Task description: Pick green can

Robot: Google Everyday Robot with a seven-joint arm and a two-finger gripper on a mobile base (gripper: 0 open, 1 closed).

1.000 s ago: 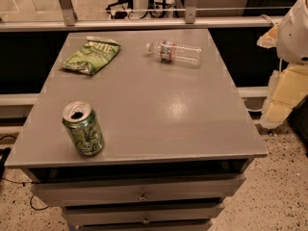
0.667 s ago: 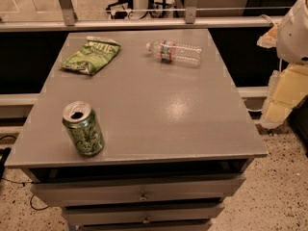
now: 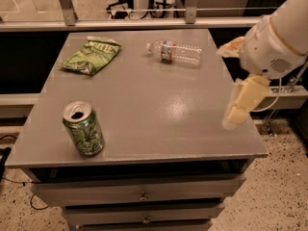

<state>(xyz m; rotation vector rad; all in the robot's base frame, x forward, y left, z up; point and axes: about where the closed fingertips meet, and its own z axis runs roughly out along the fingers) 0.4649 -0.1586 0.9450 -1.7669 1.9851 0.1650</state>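
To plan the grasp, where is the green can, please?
The can stands front-left on the table, chip bag behind it; the claw hangs at the right edge.

The robot's arm [image 3: 281, 30] is fat, round and white, with a thin tan ring and a small patch of dark slots. The gripper [image 3: 234, 117] is pale yellow and blocky, under the arm's white end at the table's [image 3: 144, 105] right edge. 1 thin cable [image 3: 275, 101] loops beside it.

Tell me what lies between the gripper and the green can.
Only bare grey tabletop, as the camera view shows: the gripper hangs near the right edge, and the green can stands front-left.
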